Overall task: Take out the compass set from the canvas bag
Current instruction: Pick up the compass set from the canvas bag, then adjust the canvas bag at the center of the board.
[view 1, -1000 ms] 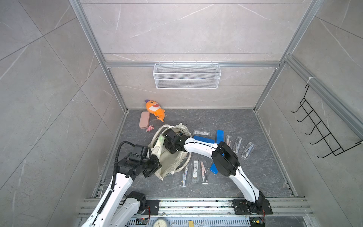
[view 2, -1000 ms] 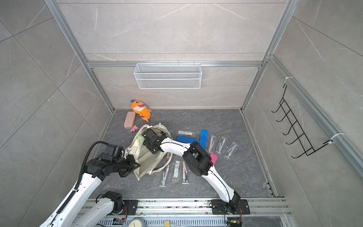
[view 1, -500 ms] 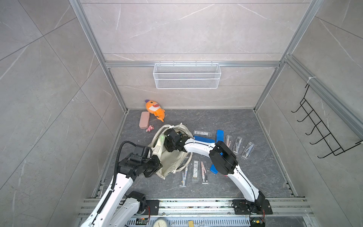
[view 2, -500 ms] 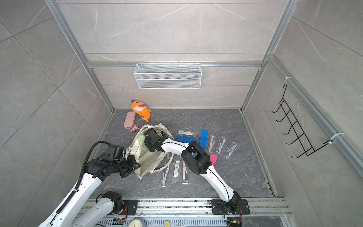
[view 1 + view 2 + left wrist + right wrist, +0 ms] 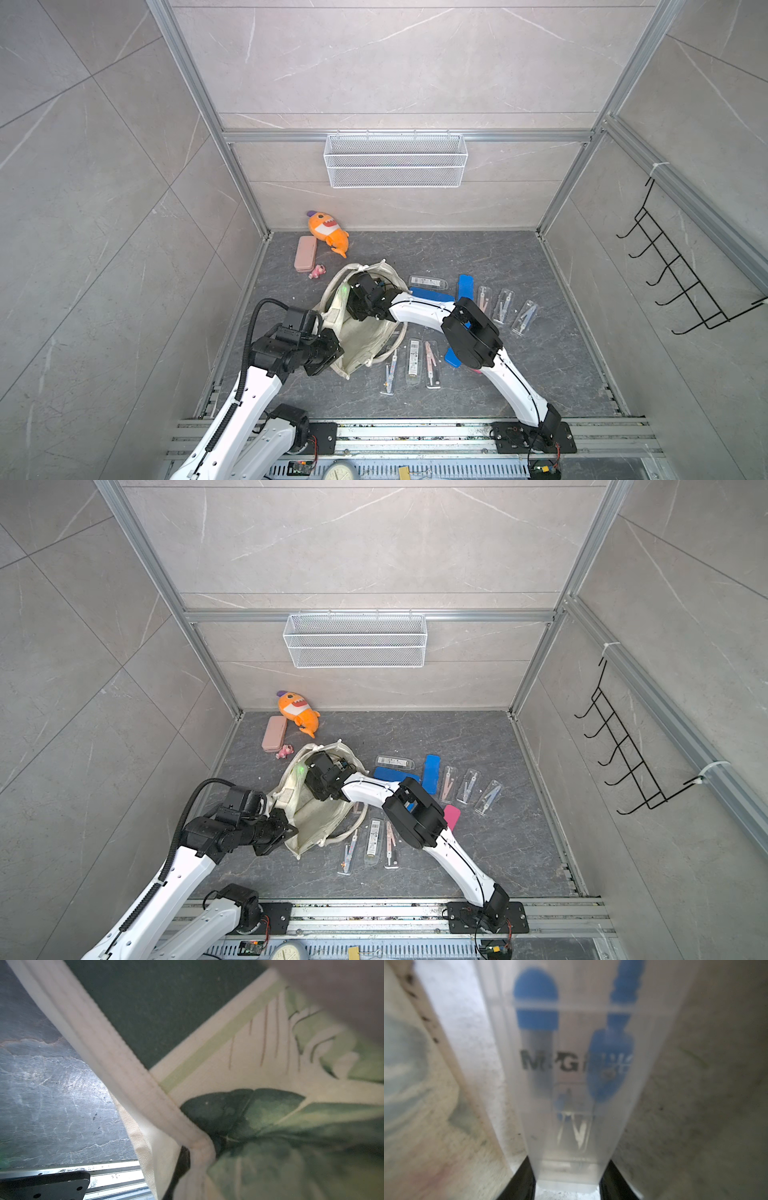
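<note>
Canvas bag [image 5: 365, 338]: lay slumped on the dark floor [image 5: 478, 257], mouth open
Left gripper [image 5: 336, 353]: clamped fully closed on the bag's near edge
Right gripper [image 5: 568, 1178]: reached inside the bag; partly closed, its 2 jaws flanking the case's end, apparently pressing both sides
Compass set [image 5: 571, 1068]: translucent case with blue parts, inside the bag; view blurred

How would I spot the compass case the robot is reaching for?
Find the cream bag lying open on the dark floor. The right arm reaches into it; between its jaws sits a frosted case showing a blue compass and dark lettering. It is inside the bag; the other cases lie outside.
</note>
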`<state>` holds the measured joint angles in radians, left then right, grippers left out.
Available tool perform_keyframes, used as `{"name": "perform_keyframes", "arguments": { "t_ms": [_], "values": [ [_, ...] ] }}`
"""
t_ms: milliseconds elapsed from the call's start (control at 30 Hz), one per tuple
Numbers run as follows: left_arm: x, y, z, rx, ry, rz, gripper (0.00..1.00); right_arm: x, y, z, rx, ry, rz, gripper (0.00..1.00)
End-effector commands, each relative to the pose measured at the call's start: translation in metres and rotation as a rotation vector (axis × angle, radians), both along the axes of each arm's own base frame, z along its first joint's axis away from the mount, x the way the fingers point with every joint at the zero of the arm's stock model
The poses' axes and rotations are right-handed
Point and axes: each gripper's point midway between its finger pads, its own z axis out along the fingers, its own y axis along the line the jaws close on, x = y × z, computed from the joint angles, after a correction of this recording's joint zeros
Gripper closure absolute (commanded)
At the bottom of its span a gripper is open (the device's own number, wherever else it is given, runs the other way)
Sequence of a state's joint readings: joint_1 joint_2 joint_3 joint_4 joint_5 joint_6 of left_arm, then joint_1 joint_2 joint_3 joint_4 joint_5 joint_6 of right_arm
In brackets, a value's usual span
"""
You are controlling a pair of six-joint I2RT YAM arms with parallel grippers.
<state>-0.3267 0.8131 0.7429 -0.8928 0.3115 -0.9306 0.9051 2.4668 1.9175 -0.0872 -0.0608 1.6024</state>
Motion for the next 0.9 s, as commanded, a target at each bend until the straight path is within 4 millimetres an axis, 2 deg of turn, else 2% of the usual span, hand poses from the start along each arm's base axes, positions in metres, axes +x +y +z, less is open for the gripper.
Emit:
{"name": "perform_keyframes", "arguments": {
  "t_ms": [0,200,400,767,867],
  "values": [
    [-0.019,0.004,-0.009,0.020,0.100,0.003,1.00,0.013,-0.015,0.007,-0.053,-0.029,0.008,0.60],
    [-0.008,0.000,-0.006,-0.003,0.086,0.036,1.00,-0.015,-0.008,0.045,-0.053,-0.087,0.093,0.63],
    [-0.001,-0.001,0.002,-0.014,0.074,0.066,1.00,-0.047,-0.018,0.071,-0.052,-0.134,0.144,0.63],
    [0.009,0.000,0.011,-0.017,0.058,0.103,1.00,-0.111,-0.044,0.104,-0.074,-0.195,0.255,0.65],
    [0.013,-0.002,0.011,-0.020,0.059,0.106,1.00,-0.127,-0.046,0.123,-0.079,-0.236,0.303,0.65]
  ]
}}
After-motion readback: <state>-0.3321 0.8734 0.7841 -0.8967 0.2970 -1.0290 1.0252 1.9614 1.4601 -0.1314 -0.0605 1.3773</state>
